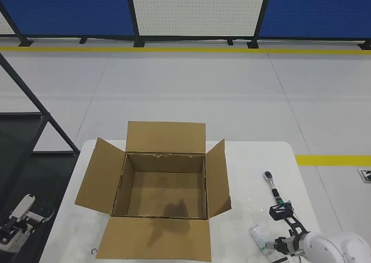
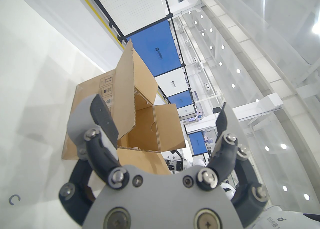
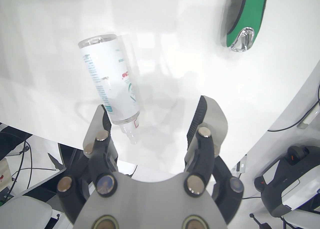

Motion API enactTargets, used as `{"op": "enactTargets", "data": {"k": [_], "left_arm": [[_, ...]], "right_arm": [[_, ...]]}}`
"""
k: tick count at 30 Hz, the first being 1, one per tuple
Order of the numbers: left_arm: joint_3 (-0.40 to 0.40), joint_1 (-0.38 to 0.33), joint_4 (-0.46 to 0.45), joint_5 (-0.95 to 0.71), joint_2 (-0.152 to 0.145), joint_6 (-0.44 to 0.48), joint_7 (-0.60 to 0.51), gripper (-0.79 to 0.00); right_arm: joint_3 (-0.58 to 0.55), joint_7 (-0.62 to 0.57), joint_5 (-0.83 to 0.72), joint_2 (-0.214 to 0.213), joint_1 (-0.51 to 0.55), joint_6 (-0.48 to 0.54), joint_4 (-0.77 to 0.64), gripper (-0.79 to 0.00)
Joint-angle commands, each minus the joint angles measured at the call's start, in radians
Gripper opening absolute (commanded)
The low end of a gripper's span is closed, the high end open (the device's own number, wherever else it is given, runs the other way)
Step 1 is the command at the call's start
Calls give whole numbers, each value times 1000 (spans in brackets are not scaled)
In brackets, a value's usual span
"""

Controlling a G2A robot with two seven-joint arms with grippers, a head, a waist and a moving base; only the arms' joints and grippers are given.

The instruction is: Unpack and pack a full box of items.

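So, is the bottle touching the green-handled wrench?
Apart. Right wrist view shows bare table between the bottle and the wrench.

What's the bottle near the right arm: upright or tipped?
Tipped. The bottle lies on its side on the white table, in front of the open right tool, ungripped.

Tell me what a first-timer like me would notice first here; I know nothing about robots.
A big cardboard box sits open on the white table, flaps spread and empty inside. To the robot's right of it lie a green-handled wrench and a small clear bottle on its side, the right arm's jaws open close by.
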State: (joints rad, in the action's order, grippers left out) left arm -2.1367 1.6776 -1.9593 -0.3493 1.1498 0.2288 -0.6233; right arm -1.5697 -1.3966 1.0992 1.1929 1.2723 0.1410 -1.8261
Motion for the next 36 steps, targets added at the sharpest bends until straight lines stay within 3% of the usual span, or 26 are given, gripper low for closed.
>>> {"op": "enactTargets", "data": {"k": [1, 27, 31, 34, 36], "left_arm": [[0, 0, 0, 0, 0, 0, 0, 0], [0, 0, 0, 0, 0, 0, 0, 0], [0, 0, 0, 0, 0, 0, 0, 0], [0, 0, 0, 0, 0, 0, 0, 0], [0, 0, 0, 0, 0, 0, 0, 0]], "right_arm": [[5, -2, 0, -1, -7, -2, 9, -145], [47, -4, -32, -23, -22, -8, 6, -135], [39, -15, -29, -29, -26, 1, -47, -102], [21, -33, -33, -34, -31, 11, -109, -9], [11, -47, -34, -38, -42, 16, -147, 0]]}}
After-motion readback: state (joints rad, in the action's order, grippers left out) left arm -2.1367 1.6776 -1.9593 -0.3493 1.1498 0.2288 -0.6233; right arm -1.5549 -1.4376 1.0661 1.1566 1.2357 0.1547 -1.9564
